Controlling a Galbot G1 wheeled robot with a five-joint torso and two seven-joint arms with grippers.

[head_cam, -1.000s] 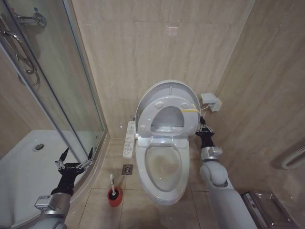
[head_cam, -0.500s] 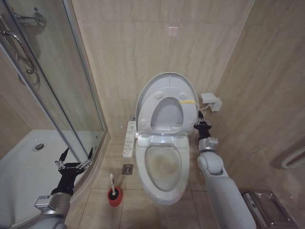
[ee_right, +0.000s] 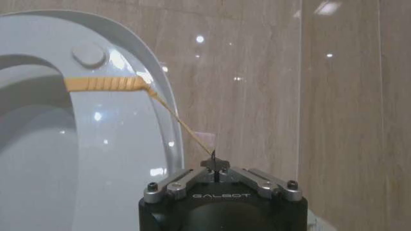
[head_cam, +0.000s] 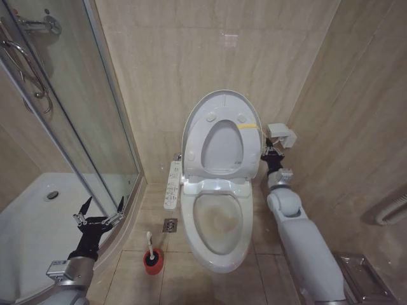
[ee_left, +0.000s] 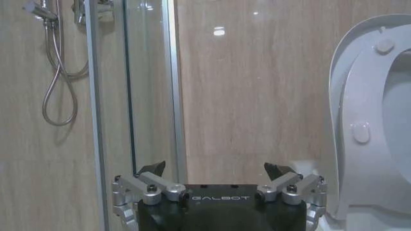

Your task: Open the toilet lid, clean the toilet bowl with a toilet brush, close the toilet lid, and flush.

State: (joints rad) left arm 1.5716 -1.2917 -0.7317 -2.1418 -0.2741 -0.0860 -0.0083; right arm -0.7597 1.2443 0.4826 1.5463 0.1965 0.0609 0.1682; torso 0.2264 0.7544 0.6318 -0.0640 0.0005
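The toilet lid (head_cam: 220, 100) stands raised near the back wall, with the white seat ring (head_cam: 200, 149) lifted up against it. A yellow strap (head_cam: 250, 126) sits on their right edge. My right gripper (head_cam: 272, 156) is just right of the lid, shut on the strap's thin yellow cord (ee_right: 186, 130), which runs taut to it. The toilet bowl (head_cam: 216, 219) lies open below, stained yellowish-brown inside. The toilet brush (head_cam: 149, 243) stands in its red holder (head_cam: 152, 262) on the floor to the bowl's left. My left gripper (head_cam: 98, 213) hangs open and empty over the shower tray's edge.
A glass shower door (head_cam: 95, 114) and a curved white shower tray (head_cam: 32, 222) take up the left. A white button-panel strip (head_cam: 172, 185) runs beside the bowl, with a floor drain (head_cam: 170, 225) below it. A white wall box (head_cam: 280, 135) and a metal rack (head_cam: 359, 276) are on the right.
The lid and seat ring have swung further up toward the wall. My right gripper has risen and moved back with the strap. The left arm has not moved.
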